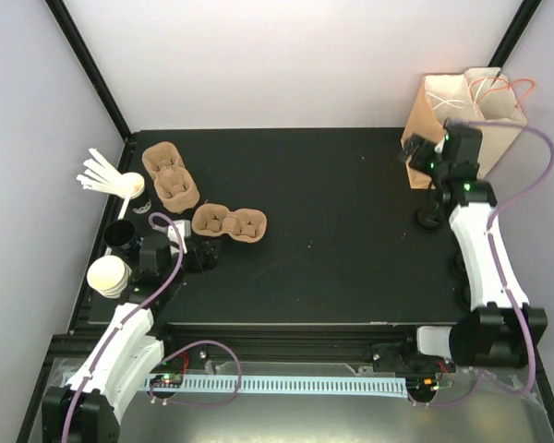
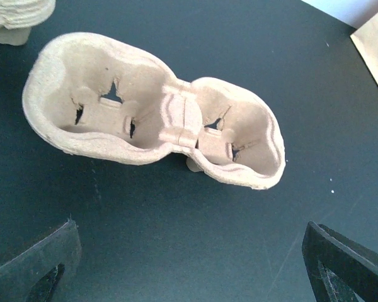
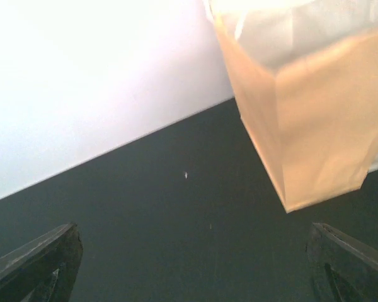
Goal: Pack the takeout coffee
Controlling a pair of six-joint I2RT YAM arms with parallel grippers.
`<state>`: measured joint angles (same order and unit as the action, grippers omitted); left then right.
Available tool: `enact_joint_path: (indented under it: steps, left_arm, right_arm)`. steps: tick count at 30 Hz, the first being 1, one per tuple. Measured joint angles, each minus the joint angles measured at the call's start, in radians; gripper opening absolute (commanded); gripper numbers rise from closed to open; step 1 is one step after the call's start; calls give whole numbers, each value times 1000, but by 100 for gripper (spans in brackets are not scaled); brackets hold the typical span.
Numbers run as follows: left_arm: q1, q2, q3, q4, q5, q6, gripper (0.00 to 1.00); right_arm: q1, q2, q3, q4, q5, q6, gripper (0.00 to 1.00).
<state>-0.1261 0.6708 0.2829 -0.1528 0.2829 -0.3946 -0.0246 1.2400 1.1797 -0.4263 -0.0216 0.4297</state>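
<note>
The cup (image 1: 109,275) sits at the left edge of the bench (image 1: 351,258). It is cream and tapered, seemingly the top of a short stack, just left of the left arm (image 1: 129,337), and neither arm holds it. Just beyond it stands a black round thing (image 1: 122,234), too small to tell whether it is a lid. Farther back, white stirrers (image 1: 97,173) fan out over the bench's left edge. 2 pulp carriers lie on the left half of the bench. The far carrier (image 1: 169,175) is near the stirrers. The near carrier (image 1: 229,222) has 2 wells, lies lengthwise across the bench and is apart from the first. The left jaws stand wide open and grip nothing. From the wrist, the dark tips show at the bottom corners with only bare bench between them. The near carrier lies just ahead of them, both wells up, and a corner of the far carrier shows at the top left. The right arm (image 1: 480,249) reaches to the far right corner, where a brown paper bag (image 3: 309,113) stands upright, its mouth open and its white handles showing from above. The right jaws are also spread wide and hold nothing. They are near the bag's left side without touching it, with bench and white wall in front of them.
</note>
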Motion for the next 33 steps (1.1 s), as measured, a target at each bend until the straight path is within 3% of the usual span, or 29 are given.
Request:
enact_joint_path:
  steps: [17, 19, 23, 26, 29, 31, 33]
  left_arm:
    - [0, 7, -13, 43, 62, 16, 99]
    - [0, 8, -13, 45, 63, 18, 99]
    - [0, 8, -13, 49, 63, 18, 99]
    - [0, 10, -13, 49, 63, 18, 99]
    - [0, 11, -13, 49, 64, 19, 99]
    - [0, 12, -13, 49, 64, 19, 99]
    - [0, 12, -13, 50, 65, 19, 99]
  right_arm:
    - [-16, 835, 1233, -474, 232, -96, 97]
    - [-18, 881, 1278, -494, 245, -108, 93]
    - [-20, 891, 1206, -501, 256, -142, 88]
    - [-20, 900, 1175, -514, 275, -169, 71]
    - [-20, 908, 1176, -526, 286, -195, 47]
    - [-20, 908, 1181, -533, 286, -208, 25]
    - [-19, 908, 1184, -534, 286, -228, 15]
